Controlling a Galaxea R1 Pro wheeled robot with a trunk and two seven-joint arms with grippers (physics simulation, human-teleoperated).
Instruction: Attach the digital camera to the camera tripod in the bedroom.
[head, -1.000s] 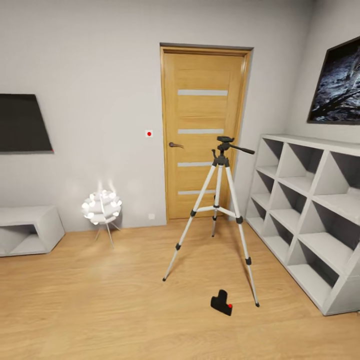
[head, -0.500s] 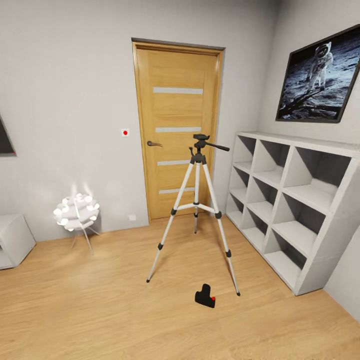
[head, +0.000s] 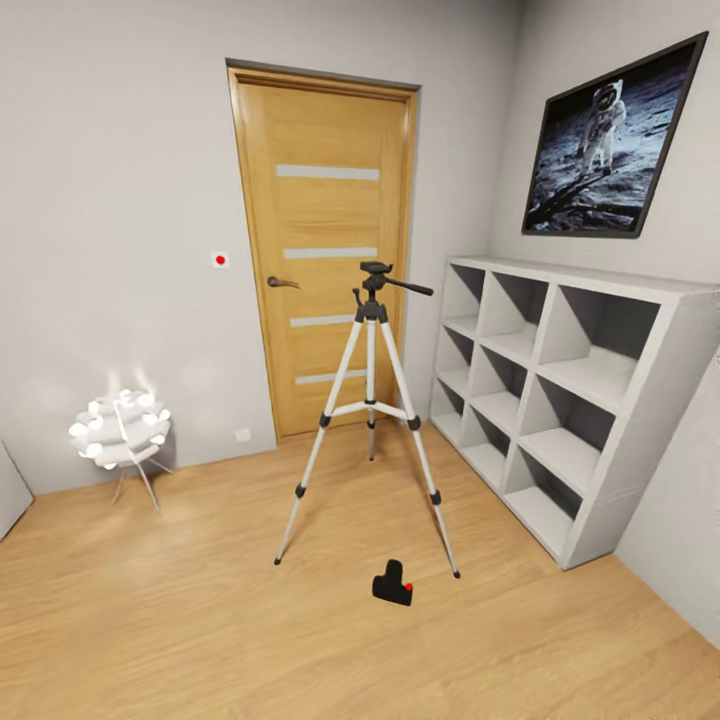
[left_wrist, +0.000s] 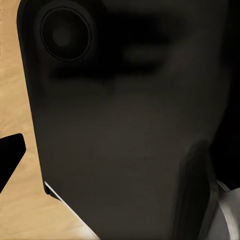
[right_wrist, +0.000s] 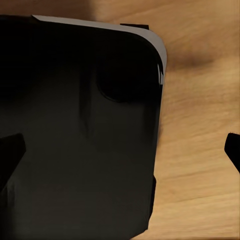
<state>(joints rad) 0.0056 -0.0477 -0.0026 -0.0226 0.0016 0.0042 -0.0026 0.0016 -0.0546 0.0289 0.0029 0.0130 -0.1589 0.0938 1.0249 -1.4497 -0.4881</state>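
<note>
Now I'd roll close, squaring up on the digital camera (head: 393, 584) beside the camera tripod (head: 371, 400); finger spread I cannot tell.

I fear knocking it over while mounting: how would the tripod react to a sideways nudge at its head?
The camera tripod stands tall on thin legs, so it probably tips or slides easily. Its small feet on smooth wood floor likely skid.

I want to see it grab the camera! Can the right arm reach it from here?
Probably not yet. The camera lies on the floor by a tripod leg, well ahead of the robot, and no arm shows near it in the head view. Nothing blocks the way; the robot likely must roll closer and bend down.
</note>
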